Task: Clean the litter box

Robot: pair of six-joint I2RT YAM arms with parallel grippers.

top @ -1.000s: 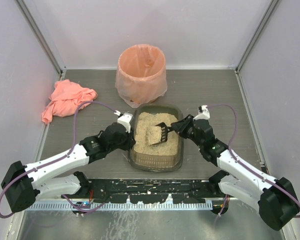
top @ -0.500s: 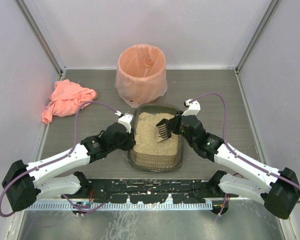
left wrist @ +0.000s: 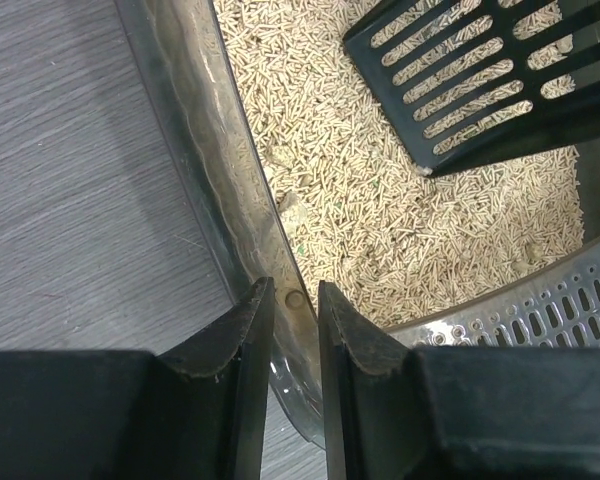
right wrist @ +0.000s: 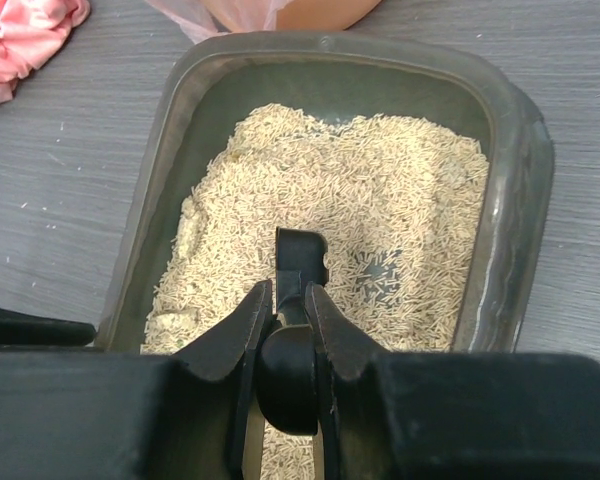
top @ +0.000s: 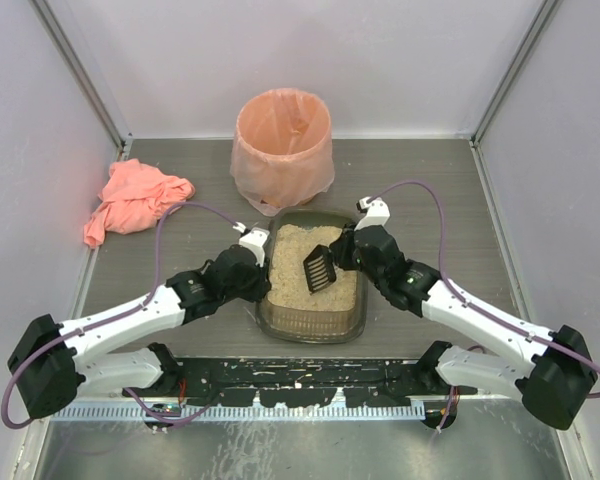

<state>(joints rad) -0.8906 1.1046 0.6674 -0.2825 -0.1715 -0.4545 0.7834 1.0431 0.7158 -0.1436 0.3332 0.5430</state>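
Pellets of beige litter filled the litter box (top: 310, 322), a dark translucent tray at the middle of the tabletop (top: 430, 180), just near of a peach-lined bin (top: 283, 150). The left claw (left wrist: 293, 300) was pinched nearly closed on the tray's left wall. The right claw (right wrist: 290, 300) was clamped on the handle of a black slotted scoop (top: 318, 268) tilted over the pellets. A pink cloth (top: 135, 200) lay far left.

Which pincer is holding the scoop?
The right pincer, clamped on the handle of the black scoop; the left pincer grips the litter box instead.
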